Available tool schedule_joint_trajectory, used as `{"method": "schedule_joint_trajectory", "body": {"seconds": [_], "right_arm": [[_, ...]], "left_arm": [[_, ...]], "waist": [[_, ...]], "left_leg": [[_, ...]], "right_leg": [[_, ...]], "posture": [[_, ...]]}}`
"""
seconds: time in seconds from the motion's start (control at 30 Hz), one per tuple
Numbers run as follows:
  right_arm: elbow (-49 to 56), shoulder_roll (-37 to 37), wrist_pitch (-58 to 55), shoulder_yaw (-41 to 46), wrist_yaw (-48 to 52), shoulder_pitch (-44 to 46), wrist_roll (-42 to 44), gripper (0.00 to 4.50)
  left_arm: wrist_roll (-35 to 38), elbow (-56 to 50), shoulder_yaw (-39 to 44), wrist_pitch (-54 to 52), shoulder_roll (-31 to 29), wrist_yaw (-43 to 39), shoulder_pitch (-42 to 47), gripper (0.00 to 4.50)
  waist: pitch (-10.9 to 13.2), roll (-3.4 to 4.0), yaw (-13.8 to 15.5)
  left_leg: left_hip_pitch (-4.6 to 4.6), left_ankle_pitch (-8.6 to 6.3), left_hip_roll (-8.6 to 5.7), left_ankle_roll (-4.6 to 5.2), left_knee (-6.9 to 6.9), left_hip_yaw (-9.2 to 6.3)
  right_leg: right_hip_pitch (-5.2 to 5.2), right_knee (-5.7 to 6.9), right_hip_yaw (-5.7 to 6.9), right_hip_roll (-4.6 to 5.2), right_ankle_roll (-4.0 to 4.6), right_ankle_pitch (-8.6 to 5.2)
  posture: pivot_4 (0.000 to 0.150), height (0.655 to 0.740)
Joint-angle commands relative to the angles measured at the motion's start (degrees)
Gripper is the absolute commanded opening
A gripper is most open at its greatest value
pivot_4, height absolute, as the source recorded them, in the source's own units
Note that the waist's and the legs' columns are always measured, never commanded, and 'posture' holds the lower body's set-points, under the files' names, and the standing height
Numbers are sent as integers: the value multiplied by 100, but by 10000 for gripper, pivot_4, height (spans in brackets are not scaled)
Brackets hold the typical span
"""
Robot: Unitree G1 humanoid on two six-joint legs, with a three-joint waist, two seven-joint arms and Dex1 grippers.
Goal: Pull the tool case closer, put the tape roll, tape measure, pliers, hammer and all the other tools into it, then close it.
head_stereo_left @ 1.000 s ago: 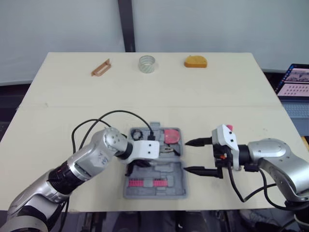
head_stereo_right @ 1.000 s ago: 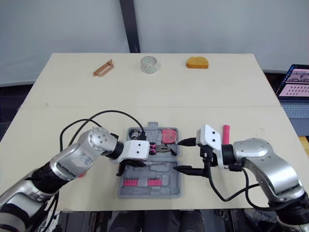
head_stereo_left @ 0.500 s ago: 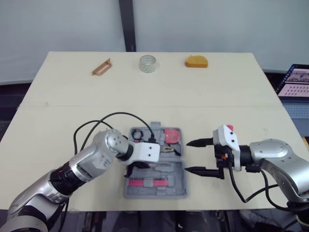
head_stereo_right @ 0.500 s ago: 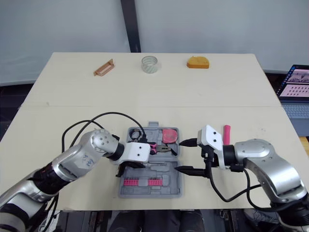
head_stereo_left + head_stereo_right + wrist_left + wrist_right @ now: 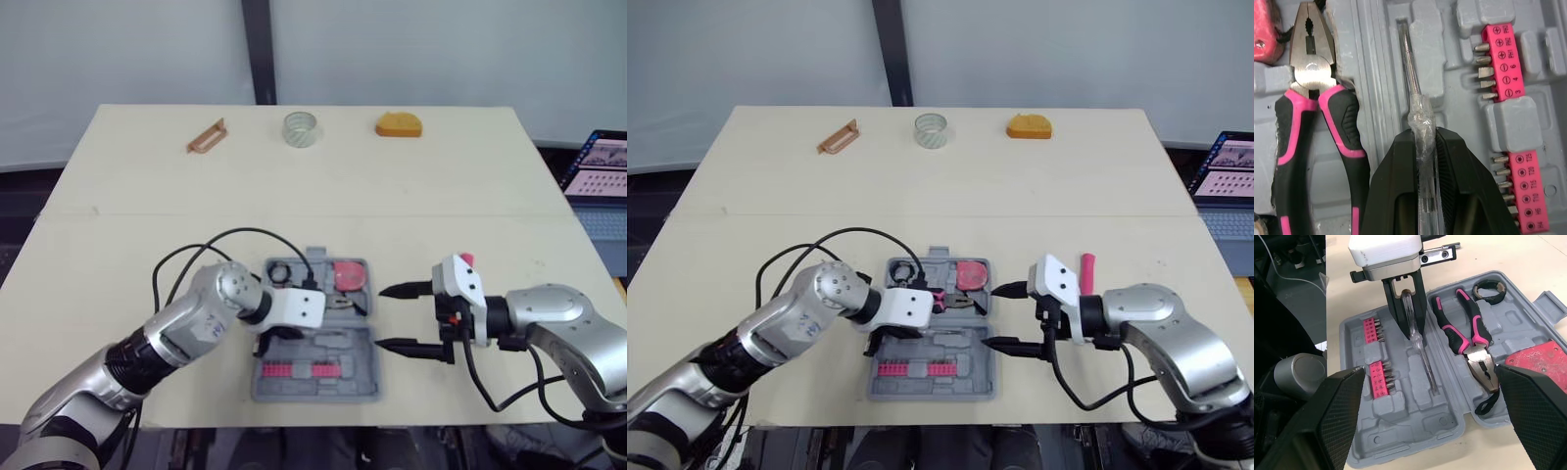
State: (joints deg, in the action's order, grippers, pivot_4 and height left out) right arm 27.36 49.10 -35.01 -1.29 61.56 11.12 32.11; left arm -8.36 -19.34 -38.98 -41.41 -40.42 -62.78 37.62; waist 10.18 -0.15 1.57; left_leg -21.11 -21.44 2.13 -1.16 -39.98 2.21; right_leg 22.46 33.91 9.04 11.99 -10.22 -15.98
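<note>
Open case (image 5: 359, 380) lying flat near the front edge of the table (image 5: 294, 196), between the two grippers. Screwdriver (image 5: 1417, 105): long axis parallel to the case hinge, tip toward the robot's right, clear handle toward the left. Its shaft runs along the long slot in the near half of the case, just beside the hinge; whether it rests in the slot cannot be told. Left gripper (image 5: 1423, 137): closed on the clear handle, one black finger on each side. The left forearm reaches in diagonally from the near left, and its wrist is turned so that the fingers point mostly down onto the handle.

Pliers (image 5: 1310, 98): in the far half, just across the hinge from the screwdriver and parallel to it, nose also toward the right, pink-and-black grips toward the left. Pink bits (image 5: 1508, 63): two strips in the near half, on the other side of the screwdriver. Red tape measure (image 5: 347, 275) and black tape roll (image 5: 1488, 289): in the far half.

Right gripper (image 5: 379, 317): fingers spread wide, holding nothing, tips just beside the right rim of the case. The right forearm comes in from the right, fingers pointing left. Pink handle (image 5: 1085, 266): on the table behind the right wrist, outside the case
</note>
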Motion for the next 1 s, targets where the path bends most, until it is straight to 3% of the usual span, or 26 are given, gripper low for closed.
{"method": "schedule_joint_trajectory", "body": {"seconds": [0.03,0.43,0.67,1.0], "right_arm": [[257,69,71,258,-41,-35,103,45000],[233,42,86,279,-14,-52,73,45000],[217,32,95,268,-5,-44,74,45000],[325,53,35,340,-5,-89,192,45000]], "left_arm": [[-91,-18,2,64,26,-59,53,652],[-182,33,43,61,106,-138,118,652],[-157,-51,101,17,125,-190,116,33287],[469,-677,440,-931,254,-318,117,33287]], "waist": [[0,0,0],[0,0,1],[0,0,5],[-1,0,-4]], "left_leg": [[0,0,0,0,0,0],[0,0,0,0,-1,0],[0,0,0,1,-4,0],[0,-1,0,1,-5,-2]], "right_leg": [[0,0,0,0,0,0],[0,1,0,0,0,0],[-1,3,-1,0,0,0],[0,5,-1,0,0,0]], "posture": [[1500,7400],[1500,7400],[1500,7400],[1500,7400]]}}
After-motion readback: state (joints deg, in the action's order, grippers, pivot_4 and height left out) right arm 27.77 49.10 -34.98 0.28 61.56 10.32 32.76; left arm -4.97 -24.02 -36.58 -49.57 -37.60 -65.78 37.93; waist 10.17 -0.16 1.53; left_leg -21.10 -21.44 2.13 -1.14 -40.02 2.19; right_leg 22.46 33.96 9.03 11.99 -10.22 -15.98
